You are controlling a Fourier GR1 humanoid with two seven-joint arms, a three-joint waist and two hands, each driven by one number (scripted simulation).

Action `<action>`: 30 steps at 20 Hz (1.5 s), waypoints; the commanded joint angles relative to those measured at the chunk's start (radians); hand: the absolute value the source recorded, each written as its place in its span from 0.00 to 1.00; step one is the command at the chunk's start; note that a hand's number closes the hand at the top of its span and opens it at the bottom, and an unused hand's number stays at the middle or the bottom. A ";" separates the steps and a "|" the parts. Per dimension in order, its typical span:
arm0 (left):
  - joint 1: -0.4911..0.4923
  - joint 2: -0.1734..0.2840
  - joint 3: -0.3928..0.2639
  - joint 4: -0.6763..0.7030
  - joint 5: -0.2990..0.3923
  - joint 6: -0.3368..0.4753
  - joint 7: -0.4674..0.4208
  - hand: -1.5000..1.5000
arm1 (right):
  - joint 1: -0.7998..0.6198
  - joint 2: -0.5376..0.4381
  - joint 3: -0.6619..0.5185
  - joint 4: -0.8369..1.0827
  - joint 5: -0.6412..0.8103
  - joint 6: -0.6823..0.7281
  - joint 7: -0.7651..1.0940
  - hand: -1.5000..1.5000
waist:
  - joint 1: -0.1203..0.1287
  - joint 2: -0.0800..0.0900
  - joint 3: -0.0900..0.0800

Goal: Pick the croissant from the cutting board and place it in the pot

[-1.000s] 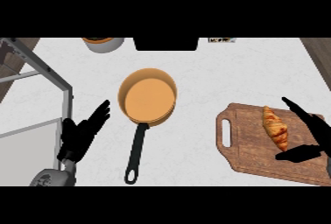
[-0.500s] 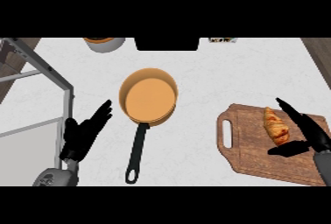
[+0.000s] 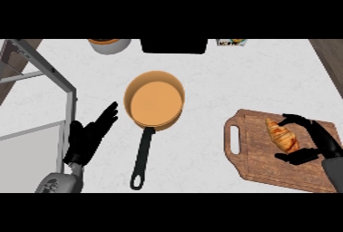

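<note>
A golden-brown croissant (image 3: 282,136) lies on the wooden cutting board (image 3: 258,156) at the lower right. My right hand (image 3: 316,145) is beside the croissant on its right, fingers curving over its top end and thumb near its lower end, closing around it without a clear hold. The orange pot (image 3: 155,98) with a long black handle (image 3: 141,156) sits in the middle of the white counter. My left hand (image 3: 90,135) rests open at the lower left, left of the pot's handle, holding nothing.
A shelf with a metal frame (image 3: 41,74) fills the left side. A white bowl (image 3: 109,44), a black object (image 3: 173,45) and a small packet (image 3: 233,43) line the back edge.
My right hand has curled its fingers in around the croissant. The croissant has turned and shifted a little left; the board and the left hand have stayed put.
</note>
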 commanded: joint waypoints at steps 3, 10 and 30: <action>-0.029 -0.053 -0.016 0.023 -0.034 0.039 0.021 0.50 | -0.041 0.032 -0.021 0.157 0.003 -0.011 -0.119 1.00 | -0.001 0.012 0.016; -0.010 -0.024 -0.011 0.009 -0.033 0.007 -0.010 0.50 | -0.191 0.110 -0.039 0.110 -0.119 0.310 -0.160 1.00 | 0.024 0.017 0.017; 0.044 -0.020 0.034 -0.074 -0.018 -0.021 0.059 0.50 | -0.155 0.099 0.041 -0.457 -0.098 0.210 0.006 1.00 | -0.025 0.000 0.014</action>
